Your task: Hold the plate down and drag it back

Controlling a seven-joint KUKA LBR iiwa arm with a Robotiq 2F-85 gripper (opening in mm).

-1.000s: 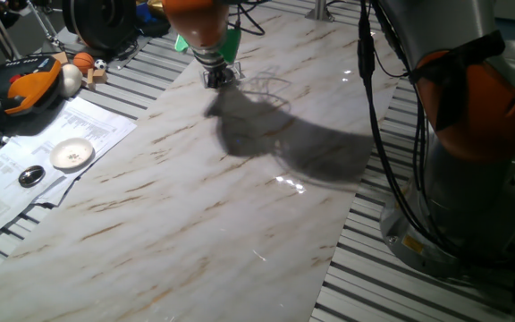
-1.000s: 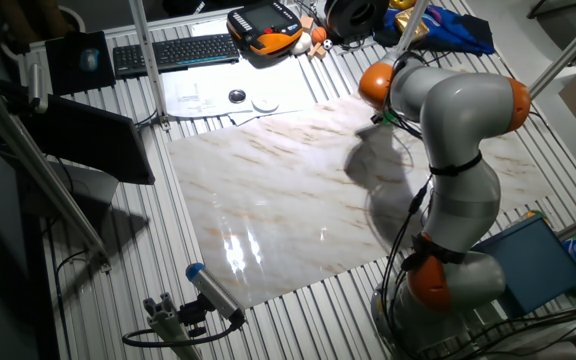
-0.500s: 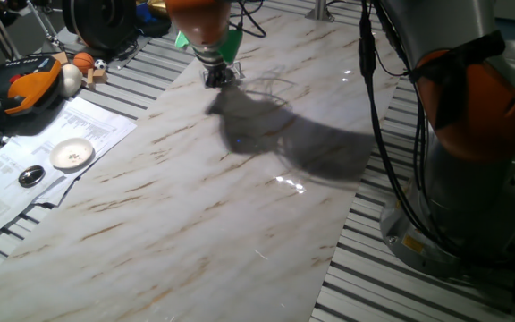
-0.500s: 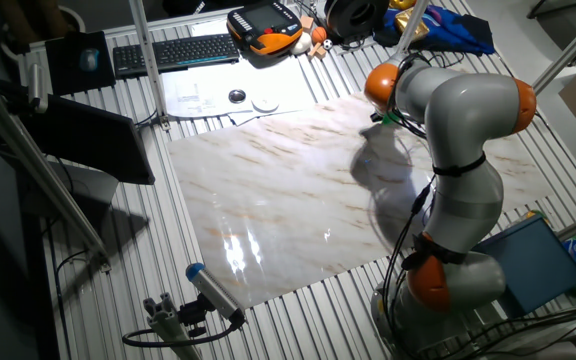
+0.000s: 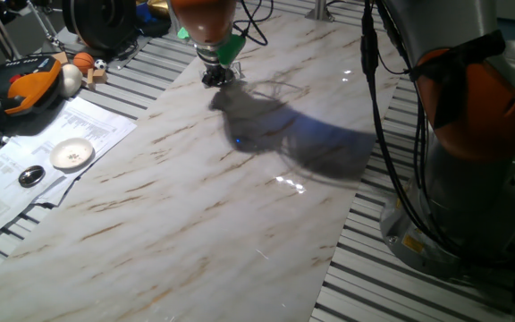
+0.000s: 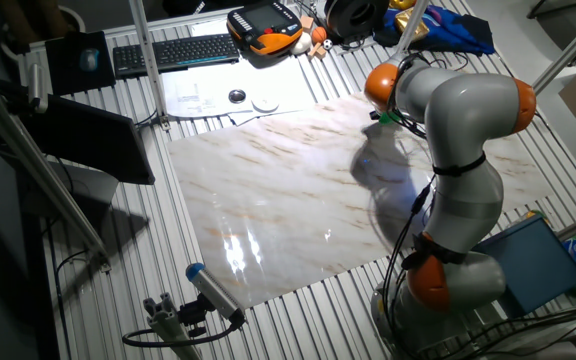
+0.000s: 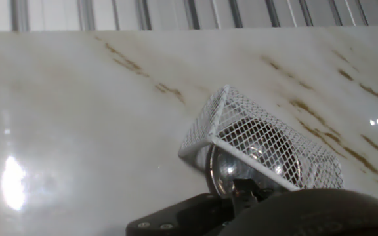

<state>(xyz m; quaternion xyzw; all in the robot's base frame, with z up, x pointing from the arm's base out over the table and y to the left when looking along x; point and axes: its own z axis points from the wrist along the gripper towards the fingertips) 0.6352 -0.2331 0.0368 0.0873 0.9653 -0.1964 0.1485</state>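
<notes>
We judged the pressing step to be in hand: our gripper (image 5: 215, 75) sat low on the marble slab (image 5: 195, 206), with the plate (image 7: 235, 167) under a white mesh basket (image 7: 261, 147) just before it. The jaws stood shut, with nothing between them. Next, steady downward pressure and a backward drag.

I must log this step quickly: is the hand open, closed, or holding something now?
Hand: closed, holding nothing. The plate shows close before it, through a white mesh.
</notes>
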